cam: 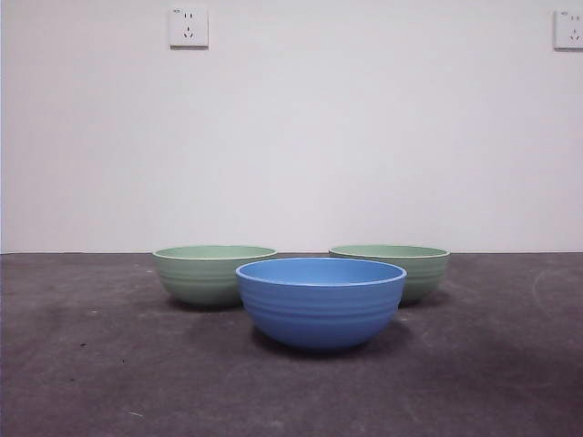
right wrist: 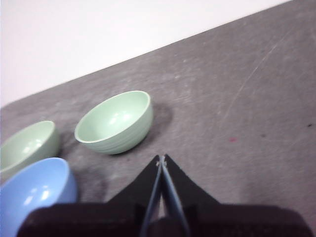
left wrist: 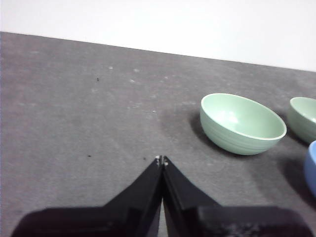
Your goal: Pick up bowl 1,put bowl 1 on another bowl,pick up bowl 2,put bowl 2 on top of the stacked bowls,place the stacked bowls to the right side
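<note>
A blue ridged bowl [cam: 321, 302] stands on the table at the front middle; it is the other bowl of the task. Behind it are two pale green bowls, one to the left [cam: 214, 273] and one to the right [cam: 403, 269]. I cannot tell which is bowl 1 and which is bowl 2. All three stand apart and none is stacked. My left gripper [left wrist: 161, 159] is shut and empty, well short of the left green bowl [left wrist: 242, 123]. My right gripper [right wrist: 161, 158] is shut and empty, a little short of the right green bowl [right wrist: 116, 121]. Neither arm shows in the front view.
The dark grey table [cam: 91, 364] runs back to a white wall with two sockets [cam: 188, 27]. In the left wrist view the blue bowl [left wrist: 311, 168] shows only at the frame's edge. In the right wrist view the blue bowl [right wrist: 34, 195] lies beside the gripper.
</note>
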Action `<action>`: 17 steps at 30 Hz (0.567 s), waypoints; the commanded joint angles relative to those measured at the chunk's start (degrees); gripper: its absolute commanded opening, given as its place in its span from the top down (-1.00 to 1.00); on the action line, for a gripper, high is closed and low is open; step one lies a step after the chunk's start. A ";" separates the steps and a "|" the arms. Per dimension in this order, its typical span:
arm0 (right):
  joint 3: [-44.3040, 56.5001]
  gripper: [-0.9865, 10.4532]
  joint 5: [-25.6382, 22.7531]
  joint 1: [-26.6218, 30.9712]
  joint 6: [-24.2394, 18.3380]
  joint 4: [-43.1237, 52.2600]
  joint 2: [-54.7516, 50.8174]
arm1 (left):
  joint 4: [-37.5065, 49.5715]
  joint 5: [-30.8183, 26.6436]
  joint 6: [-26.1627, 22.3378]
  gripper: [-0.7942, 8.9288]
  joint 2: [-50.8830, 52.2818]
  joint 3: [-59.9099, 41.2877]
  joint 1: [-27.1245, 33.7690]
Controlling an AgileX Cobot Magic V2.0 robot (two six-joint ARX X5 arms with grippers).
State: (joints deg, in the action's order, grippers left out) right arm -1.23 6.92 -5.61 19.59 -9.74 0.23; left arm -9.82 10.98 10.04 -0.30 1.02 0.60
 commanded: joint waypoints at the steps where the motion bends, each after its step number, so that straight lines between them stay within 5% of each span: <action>1: -2.40 0.85 0.68 -0.09 4.02 0.72 -0.02 | -0.22 2.01 3.63 0.85 0.17 0.96 0.13; 11: -16.26 0.85 2.34 -0.09 3.08 -4.09 10.14 | -7.26 6.10 4.70 0.85 -6.29 15.19 0.13; 17: -28.94 0.85 12.09 -0.13 -4.22 -13.92 21.88 | -14.40 13.68 -0.92 0.85 -16.46 25.40 0.11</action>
State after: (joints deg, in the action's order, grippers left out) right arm -28.32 17.34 -5.63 18.63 -22.68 20.56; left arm -23.49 22.85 12.38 -15.38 25.04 0.60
